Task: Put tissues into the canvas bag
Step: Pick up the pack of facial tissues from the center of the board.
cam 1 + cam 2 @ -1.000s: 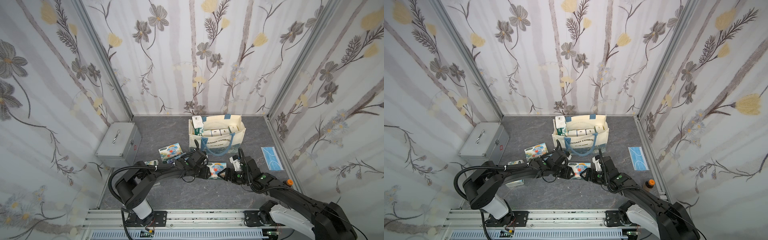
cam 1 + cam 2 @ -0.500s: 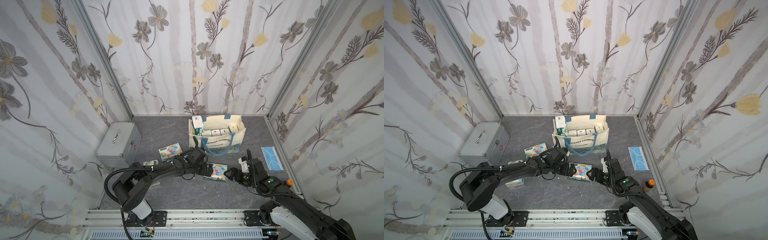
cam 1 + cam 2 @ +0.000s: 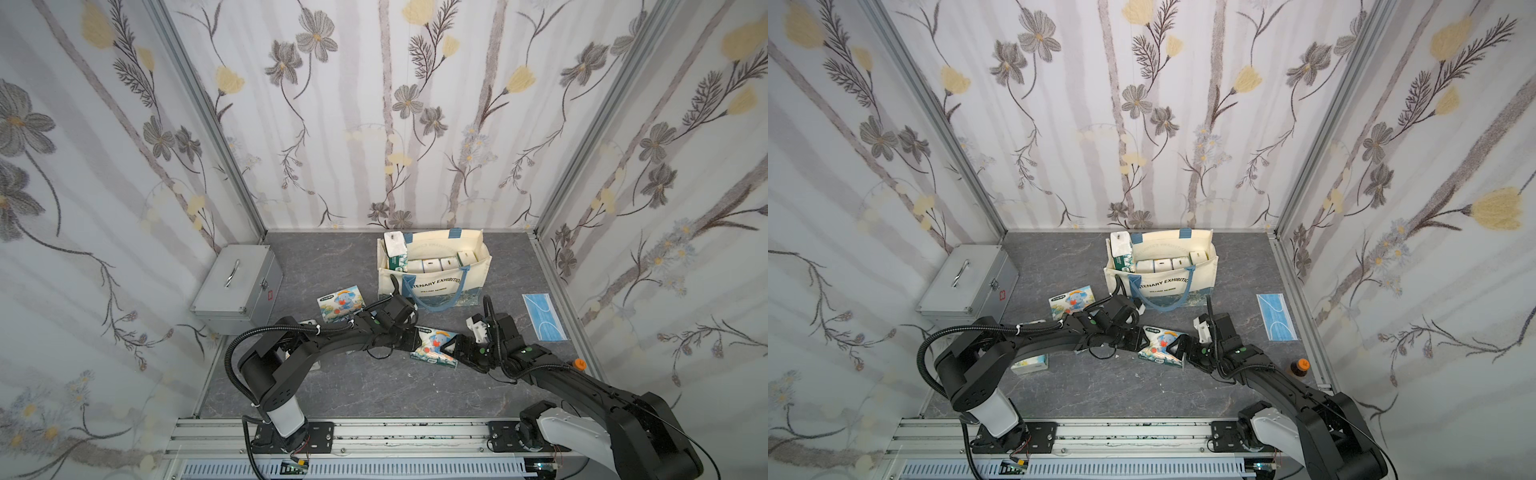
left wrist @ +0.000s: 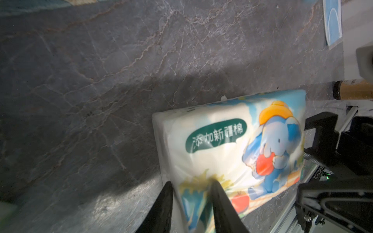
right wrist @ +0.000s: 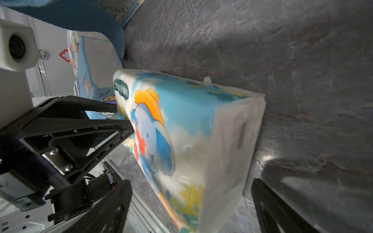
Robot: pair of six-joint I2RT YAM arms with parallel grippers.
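Nearest, on the grey marbled tabletop, one elephant-print tissue pack sits tilted between the two claws; whether it is clear of the surface I cannot tell. The left claw is nearly closed, pinching one end of that pack between its fingers. The right claw is spread wide around the opposite end, both fingers standing off the wrapper, gripping nothing. One orange-capped bottle stands near the tabletop's right edge. Two more packs show only partly from under the left arm in a top view: a light blue pack and a pale corner of another. Farther back lie one blue face mask, a second elephant pack lying flat, and one grey metal case. Farthest is the single canvas bag, upright, holding five packs: one green-edged pack on end and a row of four white-labelled packs. Half a second earlier the right claw was already beside the tilted pack's end; now it brackets that end. The tilted pack has turned slightly; bag, case and mask lie where they were.
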